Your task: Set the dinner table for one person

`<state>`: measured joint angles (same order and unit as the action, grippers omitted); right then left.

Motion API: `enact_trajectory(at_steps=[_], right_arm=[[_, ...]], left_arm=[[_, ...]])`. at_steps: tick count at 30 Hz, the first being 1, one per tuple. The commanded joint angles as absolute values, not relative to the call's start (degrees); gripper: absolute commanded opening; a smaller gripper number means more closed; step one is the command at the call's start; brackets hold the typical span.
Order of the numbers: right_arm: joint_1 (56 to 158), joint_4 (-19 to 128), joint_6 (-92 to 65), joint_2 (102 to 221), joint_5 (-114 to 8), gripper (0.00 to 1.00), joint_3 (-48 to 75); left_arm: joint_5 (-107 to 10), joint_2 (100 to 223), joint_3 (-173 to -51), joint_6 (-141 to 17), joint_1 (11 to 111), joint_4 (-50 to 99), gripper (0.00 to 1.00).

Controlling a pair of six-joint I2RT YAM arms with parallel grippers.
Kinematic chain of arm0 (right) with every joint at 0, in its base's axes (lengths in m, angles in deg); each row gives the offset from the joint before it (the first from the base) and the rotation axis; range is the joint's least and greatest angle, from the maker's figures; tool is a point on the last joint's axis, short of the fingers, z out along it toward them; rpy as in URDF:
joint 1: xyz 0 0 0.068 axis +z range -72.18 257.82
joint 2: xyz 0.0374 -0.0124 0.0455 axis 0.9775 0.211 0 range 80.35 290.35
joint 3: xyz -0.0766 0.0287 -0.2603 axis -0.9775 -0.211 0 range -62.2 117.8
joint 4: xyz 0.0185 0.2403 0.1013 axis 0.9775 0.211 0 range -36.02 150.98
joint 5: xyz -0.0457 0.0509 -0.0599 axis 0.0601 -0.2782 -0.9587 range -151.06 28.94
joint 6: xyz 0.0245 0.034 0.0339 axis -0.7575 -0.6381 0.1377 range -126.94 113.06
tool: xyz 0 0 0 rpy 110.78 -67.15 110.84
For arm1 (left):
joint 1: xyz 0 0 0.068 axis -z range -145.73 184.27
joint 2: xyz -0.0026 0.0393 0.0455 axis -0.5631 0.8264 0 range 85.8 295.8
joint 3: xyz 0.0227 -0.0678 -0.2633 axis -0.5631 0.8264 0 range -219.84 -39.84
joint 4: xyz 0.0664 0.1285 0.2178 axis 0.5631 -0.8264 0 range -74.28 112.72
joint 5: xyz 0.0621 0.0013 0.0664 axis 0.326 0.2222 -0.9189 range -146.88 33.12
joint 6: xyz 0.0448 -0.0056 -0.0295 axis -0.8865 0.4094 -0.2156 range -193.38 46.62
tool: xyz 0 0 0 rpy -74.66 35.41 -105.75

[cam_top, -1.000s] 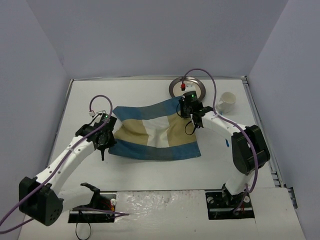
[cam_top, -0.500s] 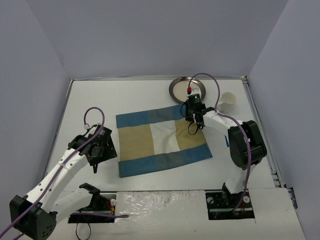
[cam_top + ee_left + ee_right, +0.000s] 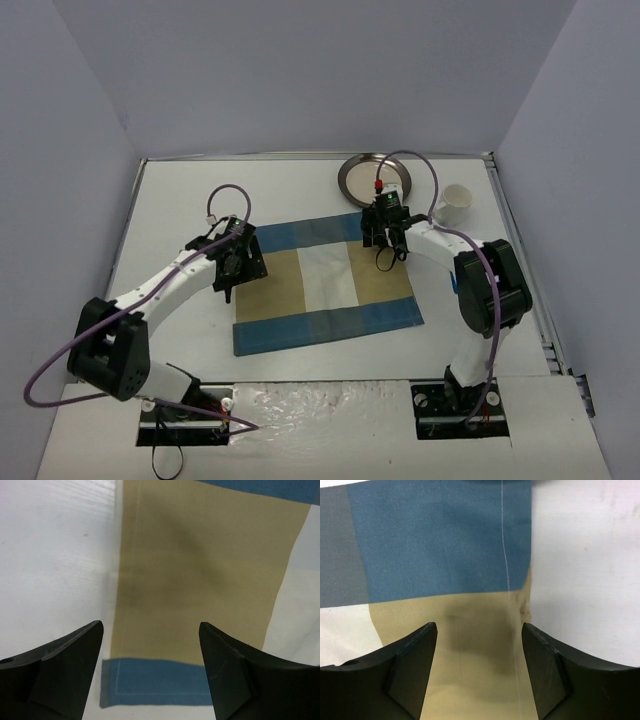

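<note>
The left gripper [image 3: 150, 630] is spread wide and holds nothing, over the left edge of the placemat [image 3: 320, 290]. The right gripper [image 3: 479, 630] is spread too, over its far right corner. The placemat lies flat on the dinner table [image 3: 180, 200]. A plate [image 3: 355, 178] and a cup [image 3: 455, 203] sit near the table's far right corner.
</note>
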<state>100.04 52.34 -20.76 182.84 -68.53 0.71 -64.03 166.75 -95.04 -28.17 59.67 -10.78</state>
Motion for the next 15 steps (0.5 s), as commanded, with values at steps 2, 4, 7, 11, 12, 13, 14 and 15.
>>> enact_trajectory(at_steps=[2,4,7,11,12,13,14,15], right_arm=[[100.5,52.3,-22.0,174.1,-71.6,0.7,0.2],[100.6,52.1,-22.8,173.7,-70.3,0.71,-1.7],[100.8,50.8,-25.3,173.6,-69.6,0.71,-4.0],[100.9,48.7,-28.0,174.2,-68.8,0.71,-7.1],[100.9,47.9,-28.5,175.1,-68.3,0.71,-7.4],[100.9,47.1,-28.9,175.9,-67.7,0.7,-7.8],[101.0,46.5,-29.2,176.7,-67.2,0.69,-7.9],[101.0,45.9,-29.4,177.5,-66.7,0.67,-7.8]], left_arm=[[-65.1,175.3,-102.9,-31.3,60.5,-2.2,0.7],[-65.8,177.5,-105.2,-32.5,60.5,-1.8,0.68],[-65.5,182.1,-107.4,-33.7,60.5,-0.4,0.65],[-65.7,187.3,-109.7,-34.5,60.5,0.9,0.59],[-65.7,188.8,-110.3,-34.4,60.5,0.8,0.57],[-65.8,190.2,-110.8,-34.2,60.5,0.7,0.55],[-66.0,191.1,-111.0,-33.9,60.5,0.3,0.54],[-66.3,191.7,-111.0,-33.5,60.5,-0.3,0.52]])
